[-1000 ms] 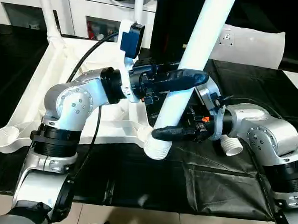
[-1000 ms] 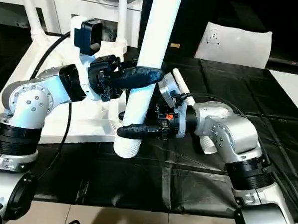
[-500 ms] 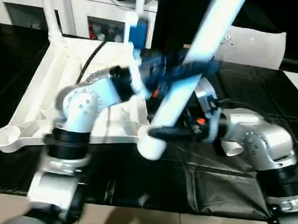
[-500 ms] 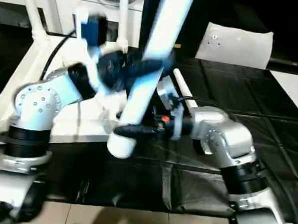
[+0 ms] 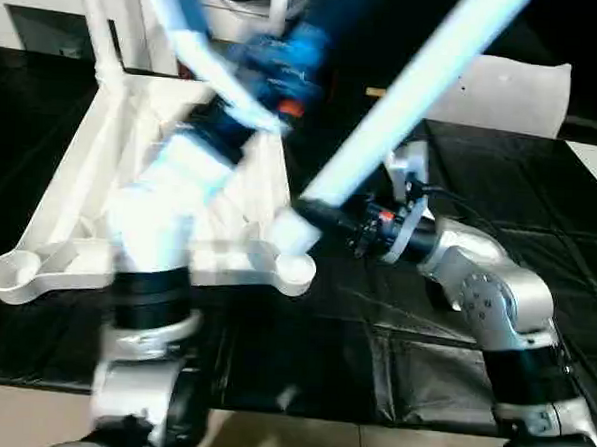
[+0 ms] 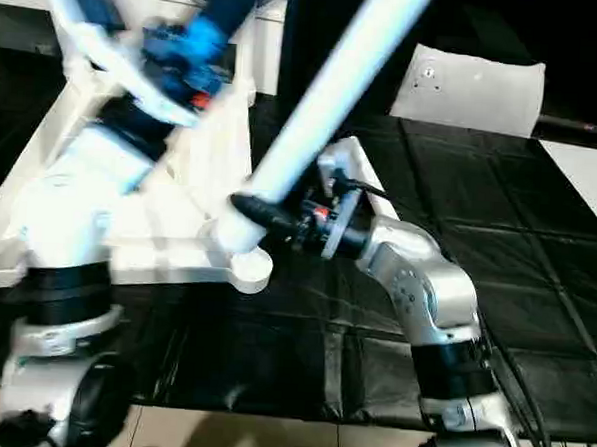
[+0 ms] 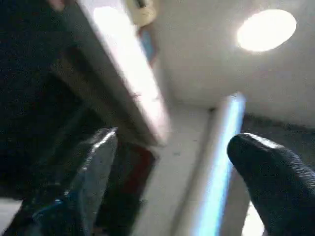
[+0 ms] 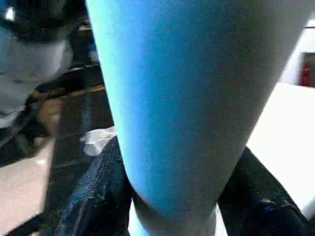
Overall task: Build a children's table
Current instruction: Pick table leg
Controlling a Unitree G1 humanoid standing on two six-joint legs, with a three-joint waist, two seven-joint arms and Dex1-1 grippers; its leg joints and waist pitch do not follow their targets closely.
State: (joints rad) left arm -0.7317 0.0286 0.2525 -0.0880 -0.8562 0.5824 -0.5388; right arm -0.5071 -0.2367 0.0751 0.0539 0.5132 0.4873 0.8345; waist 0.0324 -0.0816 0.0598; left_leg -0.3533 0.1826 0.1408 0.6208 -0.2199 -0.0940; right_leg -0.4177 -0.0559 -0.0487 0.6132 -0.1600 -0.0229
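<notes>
Gripping the thick lower end of a white leg (image 5: 405,109), the right gripper (image 5: 314,216) has its two black fingers closed around it; the leg slants up and away from the fingers. Just beside those fingers is a corner socket (image 5: 294,268) of the tabletop (image 5: 91,173), which lies with its underside up. In the left wrist view, the left gripper (image 7: 172,187) has its fingers (image 7: 268,172) spread wide with nothing between them. In the right wrist view, the leg sits tightly between both fingers (image 8: 93,196).
</notes>
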